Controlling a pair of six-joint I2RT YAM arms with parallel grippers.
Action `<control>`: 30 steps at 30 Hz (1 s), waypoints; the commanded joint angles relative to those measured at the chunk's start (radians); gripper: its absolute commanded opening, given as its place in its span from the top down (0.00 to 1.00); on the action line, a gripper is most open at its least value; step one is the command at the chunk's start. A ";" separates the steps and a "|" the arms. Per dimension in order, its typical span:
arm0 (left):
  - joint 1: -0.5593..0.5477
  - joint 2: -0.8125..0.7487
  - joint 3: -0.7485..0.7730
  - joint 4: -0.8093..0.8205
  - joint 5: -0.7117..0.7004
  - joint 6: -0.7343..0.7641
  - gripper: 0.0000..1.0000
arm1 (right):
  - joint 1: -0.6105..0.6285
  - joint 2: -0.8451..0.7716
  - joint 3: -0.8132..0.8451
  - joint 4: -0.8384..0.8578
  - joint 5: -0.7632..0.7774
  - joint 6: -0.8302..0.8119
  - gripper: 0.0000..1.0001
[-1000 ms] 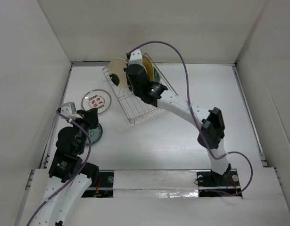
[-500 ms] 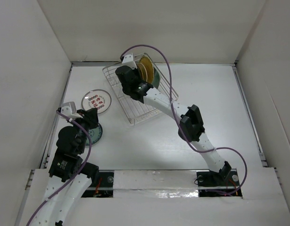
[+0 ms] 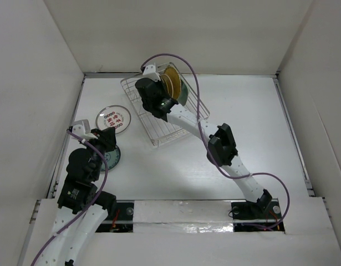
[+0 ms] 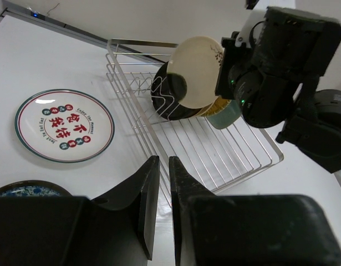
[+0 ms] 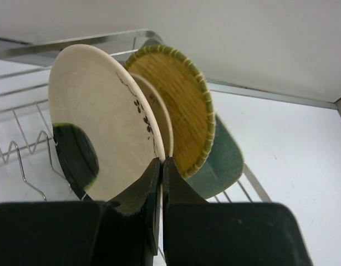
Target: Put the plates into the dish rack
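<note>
White table [image 3: 259, 138], white walls [image 3: 181, 33] rising at its far, left and right edges. Metal rail [image 3: 237, 74] along far edge, glossy strip [image 3: 181, 226] along near edge.

Shiny silver metal-wire rack [image 4: 140, 42], glossy glazed cream plate [image 5: 103, 119], rough woven-looking gold plate [image 5: 180, 105], matt black right claw [image 5: 162, 162].

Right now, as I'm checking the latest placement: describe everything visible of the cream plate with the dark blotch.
The cream plate with the dark blotch is round, glossy, ceramic-looking, with a green-black patch near its lower edge and a thin dark sprig. It is upright on edge in the dish rack, the gold patterned plate behind it, its rim pinched by the right gripper.
</note>
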 commanded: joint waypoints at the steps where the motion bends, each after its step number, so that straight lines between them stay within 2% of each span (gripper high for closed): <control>1: -0.004 0.006 -0.009 0.044 0.009 0.012 0.89 | -0.007 0.040 0.042 0.041 0.014 0.012 1.00; 10: -0.004 0.019 -0.007 0.046 -0.002 0.012 0.89 | 0.021 0.063 0.037 0.050 -0.054 0.037 1.00; 12: -0.004 0.024 -0.007 0.046 -0.005 0.012 0.89 | 0.021 0.034 -0.009 0.054 -0.103 0.060 0.93; 13: -0.004 0.025 -0.007 0.047 -0.007 0.012 0.89 | 0.021 0.014 -0.032 0.073 -0.115 0.075 0.80; 16: -0.004 0.029 -0.006 0.047 -0.019 0.012 0.89 | 0.030 -0.085 -0.152 0.147 -0.157 0.075 0.62; 18: -0.004 0.029 -0.003 0.047 -0.025 0.012 0.89 | 0.055 -0.151 -0.201 0.175 -0.174 0.068 0.55; 21: -0.004 0.022 -0.004 0.046 -0.037 0.009 0.89 | 0.081 -0.225 -0.270 0.187 -0.209 0.077 0.53; 23: -0.004 0.013 -0.004 0.047 -0.048 0.004 0.89 | 0.090 -0.276 -0.365 0.211 -0.262 0.097 0.56; 24: -0.004 0.012 -0.004 0.047 -0.053 0.001 0.89 | 0.116 -0.334 -0.406 0.222 -0.295 0.123 0.65; 25: -0.004 0.006 -0.004 0.047 -0.059 0.000 0.89 | 0.125 -0.365 -0.493 0.239 -0.377 0.164 0.87; 26: -0.004 -0.002 -0.006 0.049 -0.060 0.000 0.90 | 0.139 -0.395 -0.540 0.247 -0.426 0.187 0.95; 27: -0.004 -0.007 -0.007 0.053 -0.063 0.003 0.91 | 0.168 -0.423 -0.583 0.256 -0.481 0.210 1.00; 30: -0.004 -0.030 -0.007 0.056 -0.083 0.006 1.00 | 0.243 -0.492 -0.727 0.319 -0.646 0.299 1.00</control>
